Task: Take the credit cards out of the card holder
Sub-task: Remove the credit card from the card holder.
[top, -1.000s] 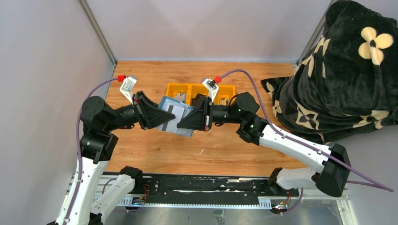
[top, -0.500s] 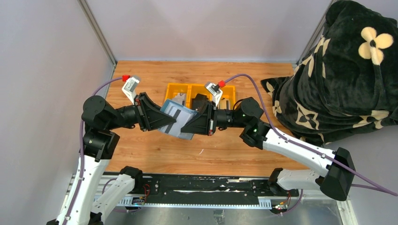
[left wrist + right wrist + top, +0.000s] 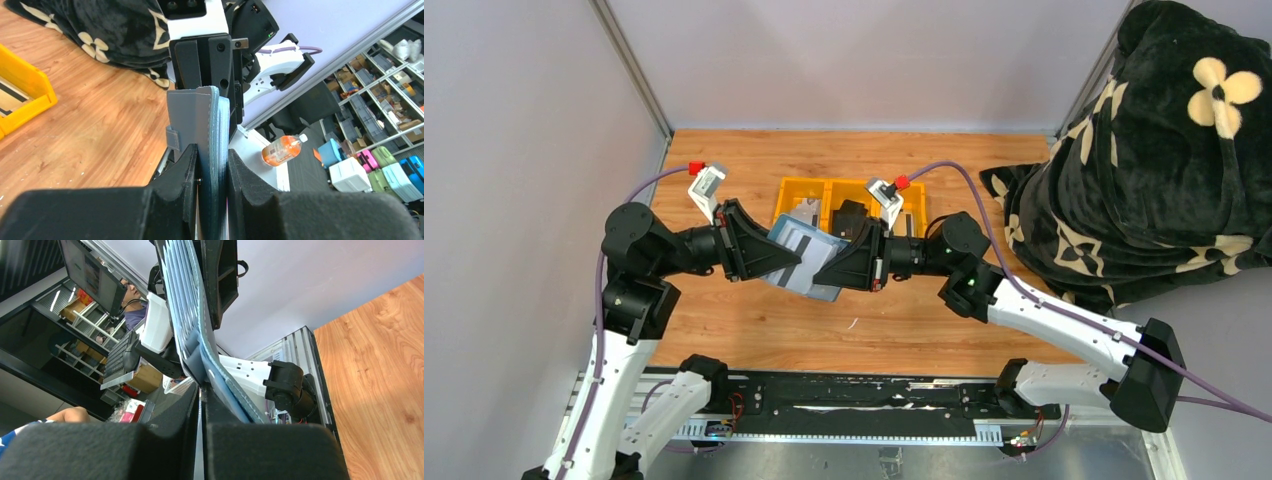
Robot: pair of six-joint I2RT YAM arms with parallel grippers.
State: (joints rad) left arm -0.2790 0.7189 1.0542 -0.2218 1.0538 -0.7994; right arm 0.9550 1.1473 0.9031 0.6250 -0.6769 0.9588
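Note:
The blue-grey card holder [image 3: 812, 278] hangs above the table, held between my two grippers. Its pale slotted side faces up, and a credit card [image 3: 801, 243] with a black stripe lies on it. My left gripper [image 3: 776, 258] is shut on the holder's left end. In the left wrist view the holder [image 3: 197, 110] stands edge-on between the left gripper's [image 3: 212, 160] pads. My right gripper [image 3: 832, 268] is shut at the holder's right end. In the right wrist view the right gripper [image 3: 201, 395] pinches a thin layer of the holder [image 3: 180, 295]. Whether a card is in that pinch is hidden.
A yellow three-compartment tray [image 3: 796, 186] sits behind the grippers, holding a pale card [image 3: 807, 208] and a black pouch [image 3: 852, 213]. A black flowered blanket [image 3: 1144, 180] is heaped at the right. Grey walls close off the left and back.
Both grippers and the holder have drifted slightly right and toward the near edge. The right arm's elbow has swung right. The grips look the same.

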